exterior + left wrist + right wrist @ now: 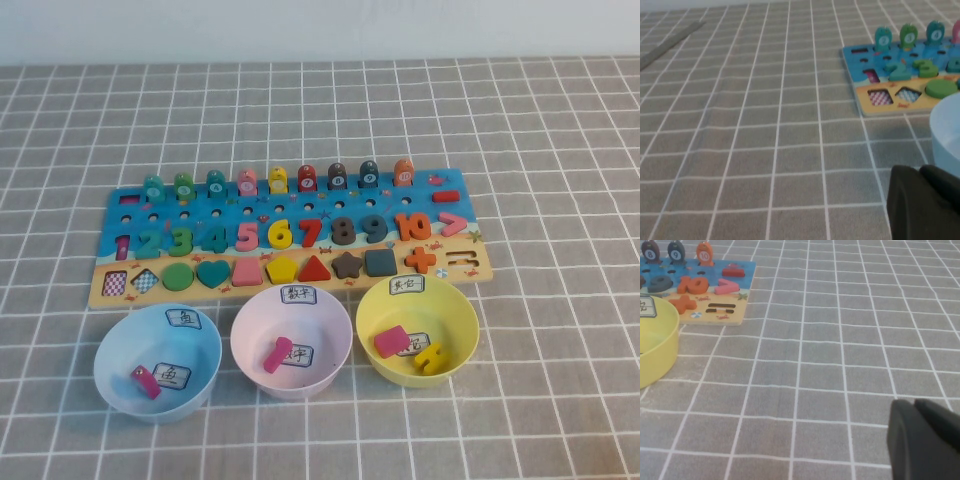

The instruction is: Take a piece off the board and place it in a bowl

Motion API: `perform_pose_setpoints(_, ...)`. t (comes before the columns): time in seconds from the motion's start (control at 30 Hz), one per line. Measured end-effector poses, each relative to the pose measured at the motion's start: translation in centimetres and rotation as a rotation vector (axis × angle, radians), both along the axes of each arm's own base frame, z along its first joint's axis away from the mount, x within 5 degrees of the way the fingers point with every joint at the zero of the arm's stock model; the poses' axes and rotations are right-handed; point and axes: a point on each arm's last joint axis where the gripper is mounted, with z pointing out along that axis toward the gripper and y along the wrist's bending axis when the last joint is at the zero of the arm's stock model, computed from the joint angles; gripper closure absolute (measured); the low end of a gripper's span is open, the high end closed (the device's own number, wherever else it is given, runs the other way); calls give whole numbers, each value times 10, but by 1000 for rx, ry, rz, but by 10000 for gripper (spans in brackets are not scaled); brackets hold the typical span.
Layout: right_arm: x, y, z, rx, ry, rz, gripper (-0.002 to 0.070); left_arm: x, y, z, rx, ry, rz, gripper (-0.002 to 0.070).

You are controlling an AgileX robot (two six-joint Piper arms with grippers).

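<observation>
The board [290, 232] lies across the middle of the table, blue with coloured numbers, fish pegs and a tan strip of shapes. In front of its left end stands the light blue bowl [158, 362]. The small magenta piece [147, 381] lies inside it beside a white label. Neither arm shows in the high view. My left gripper [920, 172] is shut and holds nothing; it hovers low over the cloth, with the blue bowl [946, 131] and the board's left end [900, 75] ahead. My right gripper [914, 404] is shut and holds nothing, off the board's right end [715, 295].
A pink bowl [291, 340] holding a magenta piece stands in the middle. At the right is a yellow bowl [417, 328] with a pink and a yellow piece; its rim [660, 335] shows in the right wrist view. Grey checked cloth covers the table.
</observation>
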Motion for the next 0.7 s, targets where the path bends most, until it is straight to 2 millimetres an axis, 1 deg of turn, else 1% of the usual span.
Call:
perform_pose_setpoints(0.07,0,0,0,0,0,0,694,-1,1,-4,10,45,7,676)
perform_pose_setpoints(0.17,0,0,0,0,0,0,694,-2,1,-6,16,68,12,676)
perform_pose_setpoints(0.7,0,0,0,0,0,0,694,-2,2,-6,15,71,14,676)
